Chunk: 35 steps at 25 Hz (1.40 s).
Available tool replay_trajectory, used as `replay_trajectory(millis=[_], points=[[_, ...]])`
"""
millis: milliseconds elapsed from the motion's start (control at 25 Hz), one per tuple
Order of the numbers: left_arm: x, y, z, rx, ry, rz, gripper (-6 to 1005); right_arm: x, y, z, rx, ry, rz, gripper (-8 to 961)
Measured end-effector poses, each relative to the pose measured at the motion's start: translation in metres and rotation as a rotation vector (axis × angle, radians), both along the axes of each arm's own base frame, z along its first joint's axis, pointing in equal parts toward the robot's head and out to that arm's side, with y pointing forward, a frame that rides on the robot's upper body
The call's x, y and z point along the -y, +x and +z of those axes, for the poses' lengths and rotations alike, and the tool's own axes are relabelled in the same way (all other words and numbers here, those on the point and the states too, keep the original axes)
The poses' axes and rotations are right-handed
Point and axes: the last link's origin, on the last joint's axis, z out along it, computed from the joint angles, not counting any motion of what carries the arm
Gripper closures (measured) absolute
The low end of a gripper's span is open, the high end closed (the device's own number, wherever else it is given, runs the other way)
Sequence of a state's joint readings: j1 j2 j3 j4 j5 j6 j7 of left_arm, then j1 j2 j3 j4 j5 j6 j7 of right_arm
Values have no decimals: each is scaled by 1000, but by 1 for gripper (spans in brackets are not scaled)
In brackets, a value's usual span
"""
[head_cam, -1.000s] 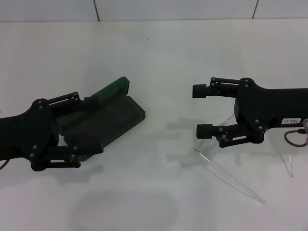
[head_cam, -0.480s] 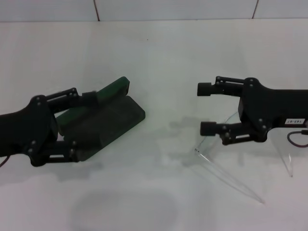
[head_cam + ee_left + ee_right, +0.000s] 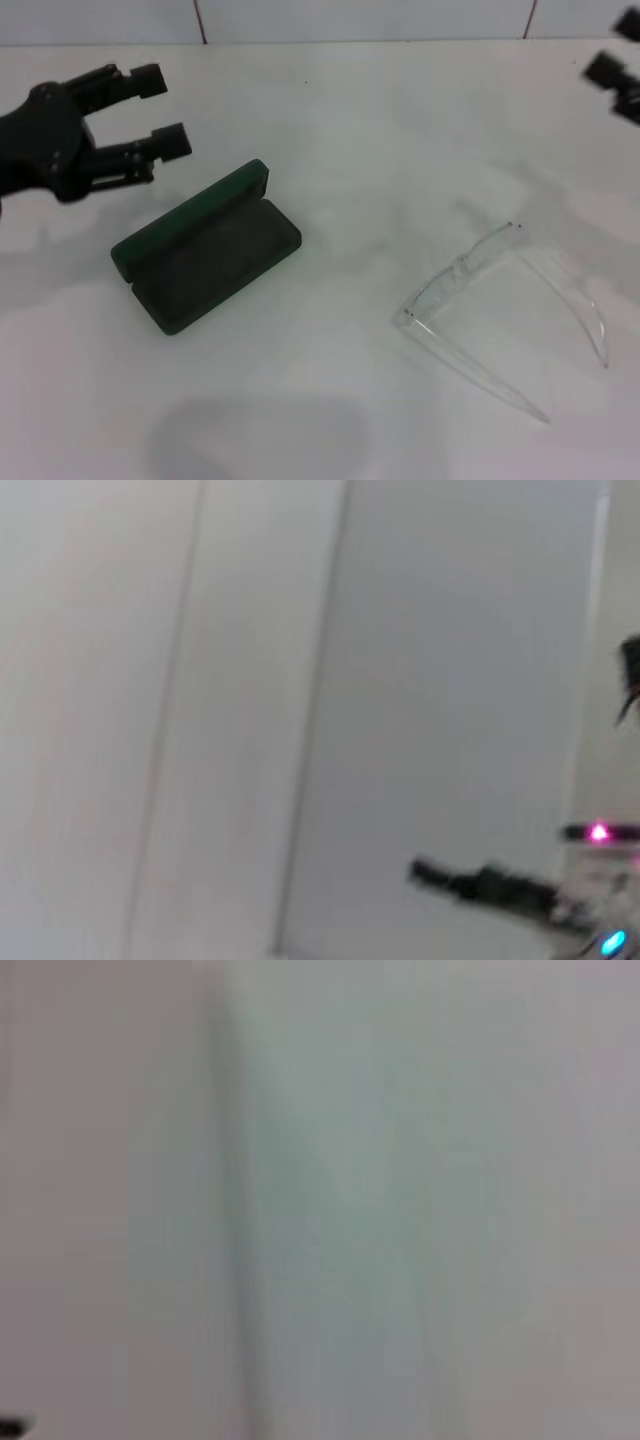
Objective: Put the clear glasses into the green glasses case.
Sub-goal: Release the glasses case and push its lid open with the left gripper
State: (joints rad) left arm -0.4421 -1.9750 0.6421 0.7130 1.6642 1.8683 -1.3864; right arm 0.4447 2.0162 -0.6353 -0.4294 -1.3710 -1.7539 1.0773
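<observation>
A: Where is the green glasses case (image 3: 205, 248)?

B: On the white worktop (image 3: 360, 140), lying open. Its dark lining faces up, and the lid stands up along the far long edge.

A: And the clear glasses (image 3: 505, 310)?

B: Also on the worktop, well apart from the case, on the robot's right of it. The 1-piece lens stands on edge, and the 2 long thin arms are unfolded, stretching toward the near edge of the worktop. Nothing touches them.

A: What about the left hand (image 3: 158, 105)?

B: It hangs beyond the case's far left end, clear of it. Its 2 fingers are spread apart and grasp nothing.

A: The right hand (image 3: 620, 55)?

B: Only a dark bit of it shows, far beyond the glasses and much farther from the case than they are. It is released, not clenched.

A: Do the wrist views add anything?

B: Little. The left wrist view shows pale surfaces and a distant dark arm (image 3: 490, 882). The right wrist view is a pale blur.
</observation>
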Motion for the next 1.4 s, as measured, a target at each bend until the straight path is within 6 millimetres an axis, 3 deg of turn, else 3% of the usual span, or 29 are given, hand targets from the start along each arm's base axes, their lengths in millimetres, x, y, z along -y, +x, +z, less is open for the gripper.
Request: replay_trajectory(millis=[280,480,560,880,1400], points=[[-31,12,3,-363,-25,124,137,20,24,7,-25,71,-78,97],[-46,22,-12,-573,-54,227,308,24,27,7,-24,70,-88,97],[-51,27,-22,-628,-81,240,306,24,27,6,-23,69,-87,97],[-57,34,-43,-717,-114,266,303,17,25,5,-6,71,-86,97],[-60,21,-54,-785,-135,325,302,12,25,4,21,91,-97,97]])
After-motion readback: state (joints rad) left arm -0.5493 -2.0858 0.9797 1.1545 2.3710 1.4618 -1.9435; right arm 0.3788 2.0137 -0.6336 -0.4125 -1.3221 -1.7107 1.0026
